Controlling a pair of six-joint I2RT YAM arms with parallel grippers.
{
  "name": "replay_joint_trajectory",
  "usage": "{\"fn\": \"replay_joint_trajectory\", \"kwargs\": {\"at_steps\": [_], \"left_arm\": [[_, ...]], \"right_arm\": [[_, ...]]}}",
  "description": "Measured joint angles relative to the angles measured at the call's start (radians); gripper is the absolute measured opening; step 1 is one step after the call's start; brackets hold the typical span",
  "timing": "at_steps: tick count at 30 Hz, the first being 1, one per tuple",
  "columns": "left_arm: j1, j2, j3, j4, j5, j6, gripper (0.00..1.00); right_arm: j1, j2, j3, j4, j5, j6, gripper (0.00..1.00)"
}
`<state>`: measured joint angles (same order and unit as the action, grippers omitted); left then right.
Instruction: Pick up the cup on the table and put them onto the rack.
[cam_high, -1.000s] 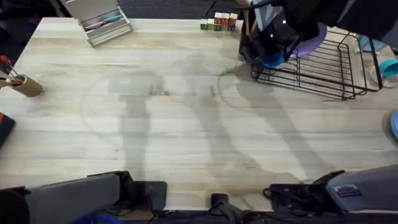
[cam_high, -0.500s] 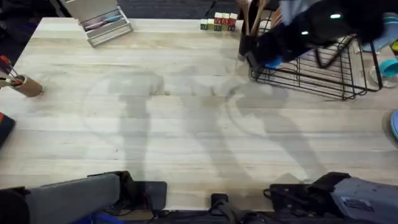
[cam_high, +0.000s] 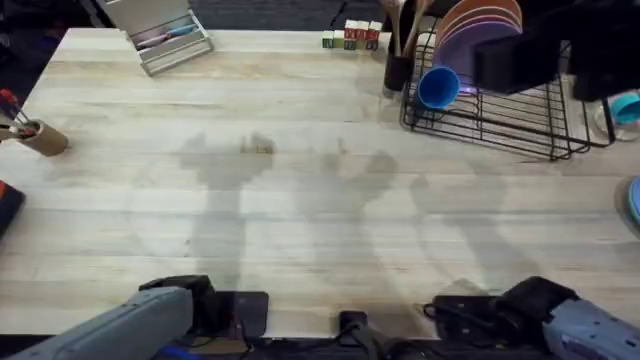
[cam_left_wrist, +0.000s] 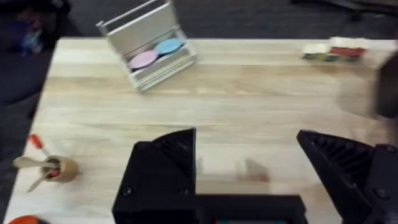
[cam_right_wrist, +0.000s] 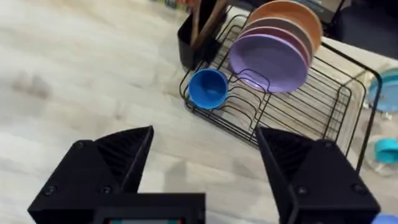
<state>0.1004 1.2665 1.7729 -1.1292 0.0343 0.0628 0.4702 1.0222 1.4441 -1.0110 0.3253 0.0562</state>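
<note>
The blue cup (cam_high: 437, 88) now lies on its side in the near left corner of the black wire dish rack (cam_high: 520, 125), mouth toward the table, just in front of the standing plates (cam_high: 478, 35). 1 second ago the right arm loomed over that corner with the cup beneath it; half a second ago it was pulling off; now it has lifted clear. The right gripper (cam_right_wrist: 205, 165) hangs above the table in front of the rack with its jaws spread wide and nothing between them, so the release looks done. The left gripper (cam_left_wrist: 249, 168) is likewise wide open and empty, back near its base. No navy cup can be made out on the table, so I judge this placement finished
</note>
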Motion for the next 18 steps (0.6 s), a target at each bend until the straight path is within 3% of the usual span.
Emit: {"fn": "replay_joint_trajectory", "kwargs": {"at_steps": [11, 18], "left_arm": [[-0.212, -0.022, 0.004, -0.071, 0.049, -0.023, 0.994], [-0.354, -0.022, 0.004, -0.071, 0.052, -0.064, 0.994]], "right_arm": [[-0.146, -0.1, 0.0, -0.03, 0.001, 0.158, 0.993], [-0.16, -0.102, 0.0, -0.045, 0.0, 0.18, 0.993]]}}
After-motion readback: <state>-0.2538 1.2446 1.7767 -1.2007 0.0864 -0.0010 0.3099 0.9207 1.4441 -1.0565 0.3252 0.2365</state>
